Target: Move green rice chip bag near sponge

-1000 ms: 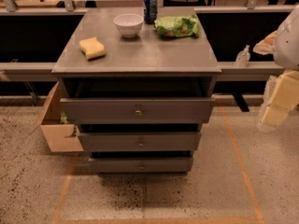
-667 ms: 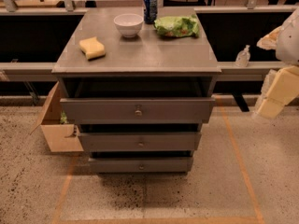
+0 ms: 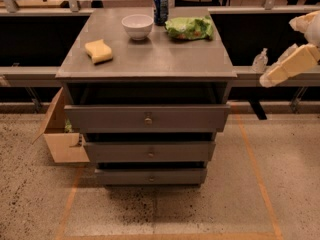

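The green rice chip bag [image 3: 189, 28] lies crinkled at the back right of the grey cabinet top [image 3: 150, 59]. The pale yellow sponge [image 3: 98, 51] lies on the left side of the top, well apart from the bag. My gripper [image 3: 260, 62] hangs off the right edge of the cabinet, over the side rail, at the end of the cream arm [image 3: 291, 64]. It is to the right of the bag, nearer the camera, and holds nothing that I can see.
A white bowl [image 3: 137, 26] and a blue can [image 3: 160, 8] stand at the back between sponge and bag. Three drawers [image 3: 147, 118] stand slightly open below. A cardboard box [image 3: 62, 134] sits on the floor at the left. Rails run along both sides.
The cream arm link at the right has swung upward; the gripper tip has moved farther from the camera. Bag, sponge, bowl and can have not moved.
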